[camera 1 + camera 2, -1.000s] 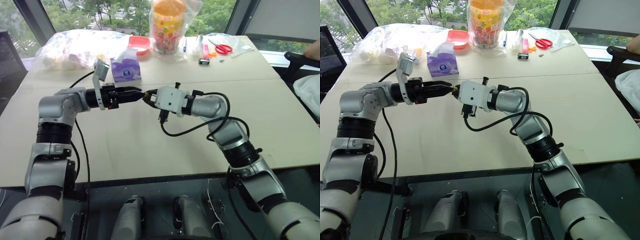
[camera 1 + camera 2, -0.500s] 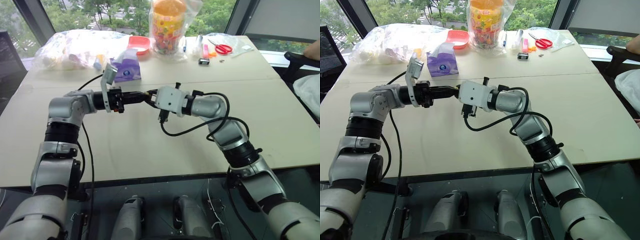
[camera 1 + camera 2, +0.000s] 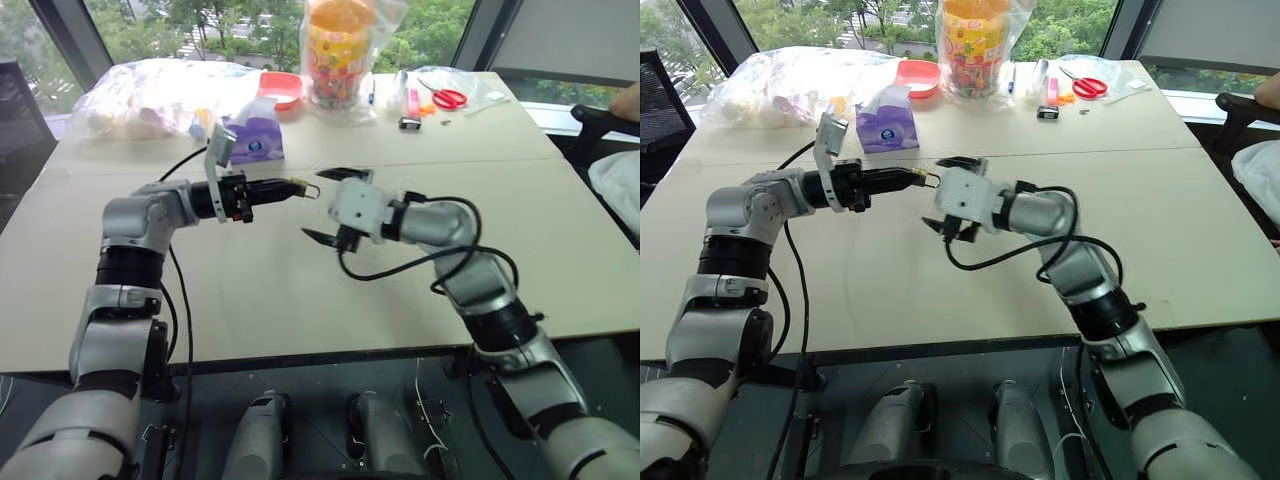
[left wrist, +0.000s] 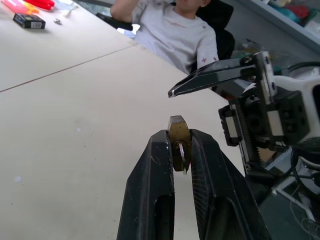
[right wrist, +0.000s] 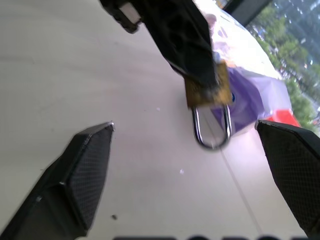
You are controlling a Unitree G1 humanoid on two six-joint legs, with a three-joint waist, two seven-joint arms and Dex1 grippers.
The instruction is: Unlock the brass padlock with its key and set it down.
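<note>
Our left gripper (image 4: 181, 150) pinches the padlock (image 5: 207, 89), right gripper (image 5: 195, 175) spread; tiny, slick metal, so we'd hold its body.

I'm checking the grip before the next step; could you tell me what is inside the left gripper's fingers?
The left gripper is shut on the brass padlock; its silver shackle hangs free beyond the fingertips. The pads cover the sides of the padlock's body, so no key can be made out there.

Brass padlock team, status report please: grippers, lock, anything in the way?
Left gripper shut on brass padlock, shackle hanging free. Right gripper open, apart from it. Nothing between them.
</note>
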